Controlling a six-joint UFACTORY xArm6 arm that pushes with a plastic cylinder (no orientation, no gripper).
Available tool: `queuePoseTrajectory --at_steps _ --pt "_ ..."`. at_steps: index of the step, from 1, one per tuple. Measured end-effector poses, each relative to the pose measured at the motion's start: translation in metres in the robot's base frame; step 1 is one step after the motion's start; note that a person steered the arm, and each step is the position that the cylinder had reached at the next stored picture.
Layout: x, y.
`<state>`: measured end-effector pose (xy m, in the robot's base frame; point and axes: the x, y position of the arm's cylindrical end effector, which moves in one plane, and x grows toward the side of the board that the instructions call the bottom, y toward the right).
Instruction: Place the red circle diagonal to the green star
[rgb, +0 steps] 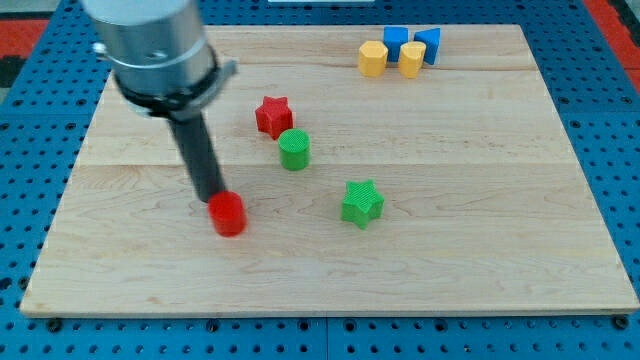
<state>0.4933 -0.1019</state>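
Bench (480, 250): pale wooden board with lengthwise grain and visible plank seams, lying on a blue perforated base (20, 150). Red circle (228, 213): short ribbed plastic cylinder, upright, axis vertical, flat face up, so no heading can be read from it; sits near-left of centre. My tip (214, 197): dark matte rod under a grey cylindrical housing, end touching the red circle's far-left edge. No jaws on this rod, so no open or closed state applies. Green star (361, 203): ribbed, lying flat, well right of the red circle and roughly level with it. Green cylinder (294, 149) stands just near-right of the red star (272, 116). Far right: a yellow hexagonal block and a yellow heart-shaped block touching 2 blue blocks (396, 40) (428, 43).
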Motion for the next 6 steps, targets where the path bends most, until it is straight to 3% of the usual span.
queuePoseTrajectory --at_steps 1,3,4,5,6 --pt "0.006 0.042" --pt "0.003 -0.042" --pt "0.041 0.004" --pt "0.041 0.031" --pt "0.009 0.056"
